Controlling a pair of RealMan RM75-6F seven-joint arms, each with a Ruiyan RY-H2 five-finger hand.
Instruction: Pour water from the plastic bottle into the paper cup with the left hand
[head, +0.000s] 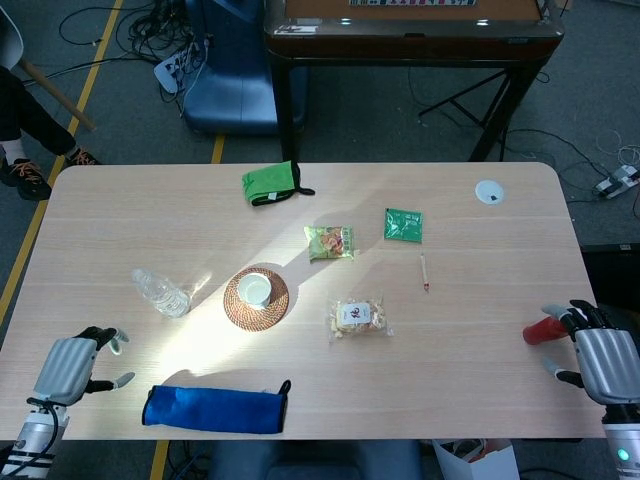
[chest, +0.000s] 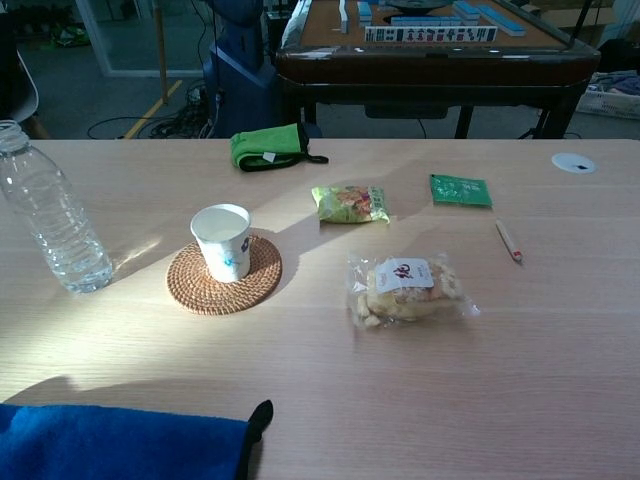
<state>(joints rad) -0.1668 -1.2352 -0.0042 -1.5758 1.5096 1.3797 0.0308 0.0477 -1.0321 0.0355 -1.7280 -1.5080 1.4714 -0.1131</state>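
The clear plastic bottle (head: 161, 292) (chest: 50, 225) stands upright on the table, uncapped, with a little water at its bottom. The white paper cup (head: 256, 289) (chest: 223, 241) sits on a round woven coaster (head: 256, 298) (chest: 224, 274) to the bottle's right. My left hand (head: 70, 366) is at the table's front left corner, well away from the bottle, holding nothing, fingers slightly apart. My right hand (head: 603, 362) is raised above the table at the front right edge, fingers around a red object (head: 543, 331). Neither hand shows in the chest view.
A blue pouch (head: 214, 409) lies along the front edge near my left hand. Snack packets (head: 360, 317) (head: 330, 242), a green sachet (head: 403, 225), a pencil (head: 424, 271), a green cloth (head: 271, 184) and a white disc (head: 489, 192) lie further out.
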